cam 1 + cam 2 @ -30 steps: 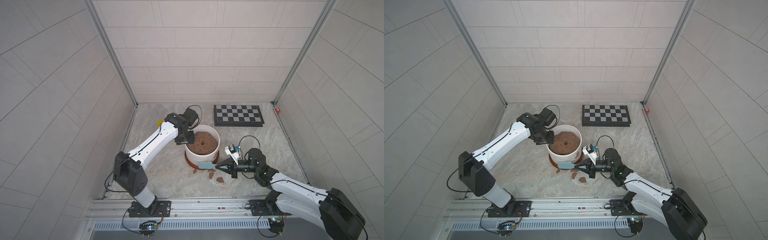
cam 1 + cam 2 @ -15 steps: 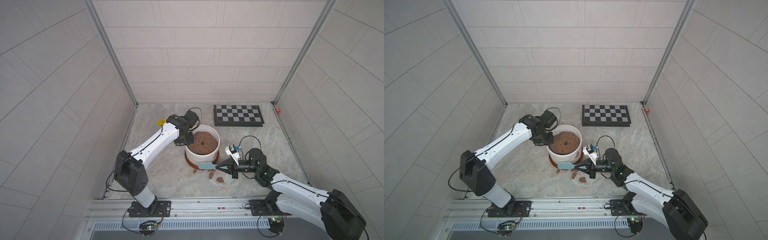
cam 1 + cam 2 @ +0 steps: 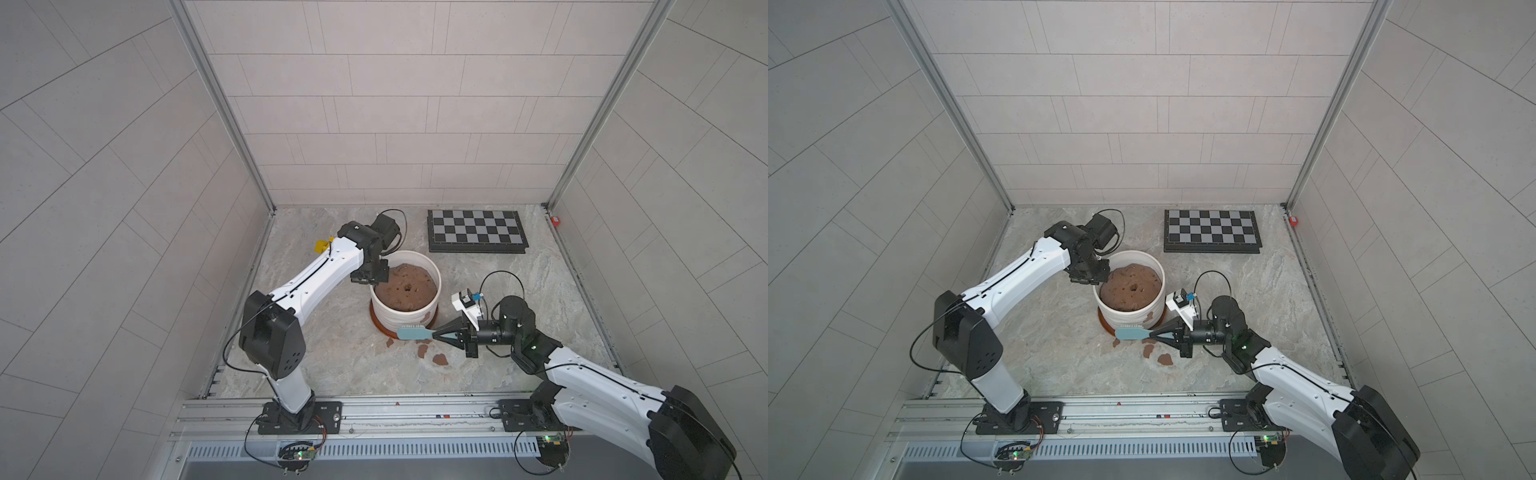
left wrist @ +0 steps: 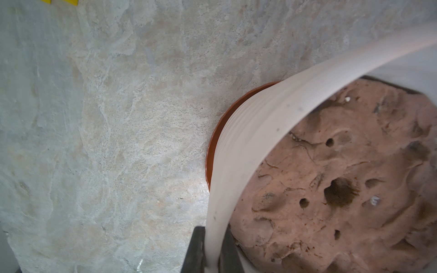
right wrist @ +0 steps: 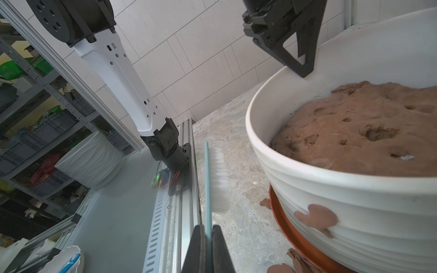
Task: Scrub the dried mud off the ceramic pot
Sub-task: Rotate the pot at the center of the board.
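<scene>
I am pinching the ceramic pot (image 3: 394,318) by its thick rim with the left fingers (image 4: 195,255). One finger is sitting inside the pot and one outside, shut tight on the rim. I am doing that so the pot is not sliding or turning on its saucer (image 4: 212,146) when I push on it.

The right fingers (image 5: 196,255) are squeezing the thin handle of the blue brush (image 5: 218,179), shut on it. I am holding the brush on its edge with the white bristles facing the pot, so they can rub flat on its wall. The brush is hanging just beside the pot, low down near the saucer. I think the bristles are not touching the pot yet.

The dried mud (image 5: 316,217) is sticking to the pot's ribbed wall, low down, on the side nearest the right arm. More flakes (image 3: 423,351) are lying on the worktop (image 3: 332,332) near the pot, on the brush side. The soil (image 4: 331,165) inside the pot is not what I am cleaning.

I think the next move is bringing the bristles onto that blotch. The ribs may be making it hard to reach.
</scene>
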